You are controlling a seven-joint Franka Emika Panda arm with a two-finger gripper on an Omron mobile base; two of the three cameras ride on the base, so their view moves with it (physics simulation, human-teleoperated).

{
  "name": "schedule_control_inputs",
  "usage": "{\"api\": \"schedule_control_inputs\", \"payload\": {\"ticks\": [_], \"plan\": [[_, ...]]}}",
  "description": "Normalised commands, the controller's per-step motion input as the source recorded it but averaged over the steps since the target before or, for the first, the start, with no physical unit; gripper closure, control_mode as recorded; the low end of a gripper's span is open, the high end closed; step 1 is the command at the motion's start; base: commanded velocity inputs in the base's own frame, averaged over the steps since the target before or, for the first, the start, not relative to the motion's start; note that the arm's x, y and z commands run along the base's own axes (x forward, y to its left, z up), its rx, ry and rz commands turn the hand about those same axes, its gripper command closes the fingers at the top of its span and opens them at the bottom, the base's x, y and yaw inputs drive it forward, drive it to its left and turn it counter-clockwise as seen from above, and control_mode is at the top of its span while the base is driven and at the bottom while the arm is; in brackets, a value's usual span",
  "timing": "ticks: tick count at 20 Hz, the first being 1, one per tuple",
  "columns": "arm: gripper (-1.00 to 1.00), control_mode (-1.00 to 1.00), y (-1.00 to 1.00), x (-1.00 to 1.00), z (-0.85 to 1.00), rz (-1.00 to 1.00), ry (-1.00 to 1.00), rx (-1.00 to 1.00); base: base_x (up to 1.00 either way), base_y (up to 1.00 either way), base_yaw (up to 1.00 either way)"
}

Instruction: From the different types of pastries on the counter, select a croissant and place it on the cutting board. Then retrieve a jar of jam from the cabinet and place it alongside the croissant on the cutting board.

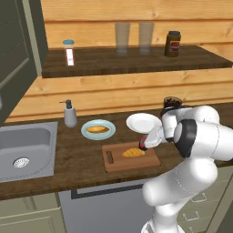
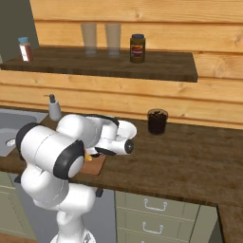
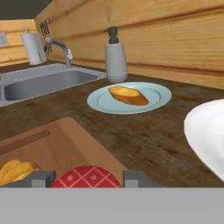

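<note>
The jar of jam (image 3: 86, 177) sits clamped in the gripper (image 3: 86, 179) over the cutting board (image 1: 132, 159) on the desk (image 1: 82, 159). The croissant (image 1: 133, 152) lies on the board at the jar's nine o'clock in the hand view. A blue plate (image 1: 98, 129) holds the oval pastry (image 1: 98, 129).

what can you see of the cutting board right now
The cutting board is a flat rectangular slab of reddish-brown wood lying on the dark counter in front of the light blue plate. A dark slot handle sits near its left short edge. The croissant rests on it, near the middle. The gripper, shut on the jar of jam, is at the board's right end beside the croissant; whether the jar touches the wood I cannot tell.
</note>
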Motion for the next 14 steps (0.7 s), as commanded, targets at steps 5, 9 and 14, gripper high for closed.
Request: {"api": "schedule_control_inputs", "payload": {"ticks": [5, 9, 14], "plan": [[1.0, -1.0, 0.09, -0.11, -0.23, 0.0, 0.0, 0.0, 0.0, 0.0, 0.0], [-1.0, -1.0, 0.1, -0.11, -0.38, 0.0, 0.0, 0.0, 0.0, 0.0, 0.0], [-1.0, -1.0, 0.0, -0.3, -0.4, 0.0, 0.0, 0.0, 0.0, 0.0, 0.0]]}}
